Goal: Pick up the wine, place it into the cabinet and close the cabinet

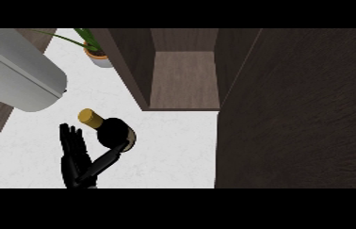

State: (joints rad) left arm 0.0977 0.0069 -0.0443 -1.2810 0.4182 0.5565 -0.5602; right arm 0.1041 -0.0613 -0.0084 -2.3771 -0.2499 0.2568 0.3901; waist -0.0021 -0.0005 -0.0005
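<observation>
Up and to the right of the left hand (75, 150) stands the cabinet (184, 79), its interior open to view, with its dark door (288, 115) swung out further right. A grey cylindrical appliance (28, 77) lies above the hand; a potted plant (96, 51) sits beyond. The wine (111, 129), upright with a gold cap, rests on the white counter (173, 148) just right of the straight fingers, the thumb touching its base, nothing grasped.

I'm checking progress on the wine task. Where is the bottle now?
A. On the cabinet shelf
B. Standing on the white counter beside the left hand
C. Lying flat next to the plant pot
B: the wine bottle stands on the counter, outside the open cabinet, with the left hand beside it.
</observation>
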